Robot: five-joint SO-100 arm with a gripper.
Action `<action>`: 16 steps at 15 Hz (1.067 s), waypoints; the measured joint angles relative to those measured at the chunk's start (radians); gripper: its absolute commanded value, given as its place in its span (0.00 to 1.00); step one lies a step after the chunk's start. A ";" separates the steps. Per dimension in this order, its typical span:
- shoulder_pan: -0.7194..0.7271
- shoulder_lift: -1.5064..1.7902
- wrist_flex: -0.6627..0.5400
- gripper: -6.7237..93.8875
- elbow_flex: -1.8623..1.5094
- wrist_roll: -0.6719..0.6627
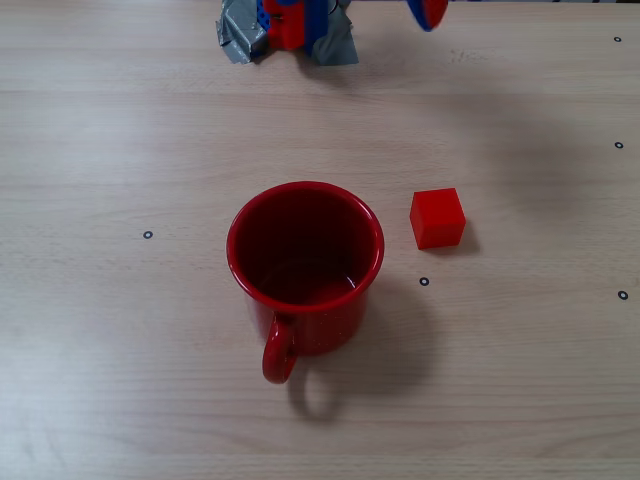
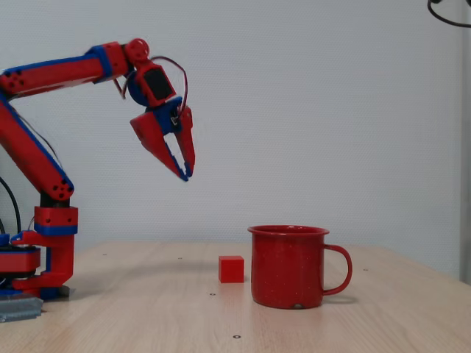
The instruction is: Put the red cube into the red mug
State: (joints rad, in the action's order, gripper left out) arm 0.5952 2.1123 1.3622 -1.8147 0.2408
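Observation:
The red mug (image 1: 330, 322) stands upright in the middle of the table, empty, its handle (image 1: 278, 355) pointing toward the near edge in a fixed view. The red cube (image 1: 437, 217) lies on the table just right of the mug, apart from it. Seen from the side, the cube (image 2: 231, 269) sits just left of the mug (image 2: 287, 265). My gripper (image 2: 185, 173) hangs high in the air, above and left of the cube, pointing down. Its fingertips meet and hold nothing. From above, the gripper's tip (image 1: 428, 12) and the taped arm base show at the top edge.
The arm's base (image 1: 290, 25) is fixed with grey tape at the table's far edge. Small black ring marks (image 1: 148, 235) dot the light wood tabletop. A white wall stands behind the table in the side view.

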 measured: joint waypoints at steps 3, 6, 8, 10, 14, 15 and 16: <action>0.075 -0.107 -0.026 0.11 0.005 0.143; 0.114 -0.222 -0.181 0.18 -0.054 0.218; 0.103 -0.291 -0.206 0.17 -0.052 0.218; 0.072 -0.368 -0.206 0.16 -0.028 0.216; 0.018 -0.486 -0.212 0.15 0.081 0.201; 0.000 -0.508 -0.212 0.15 0.087 0.183; 0.002 -0.538 -0.212 0.15 0.132 0.169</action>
State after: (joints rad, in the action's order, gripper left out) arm 0.5967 1.5739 1.1505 -1.6828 0.4096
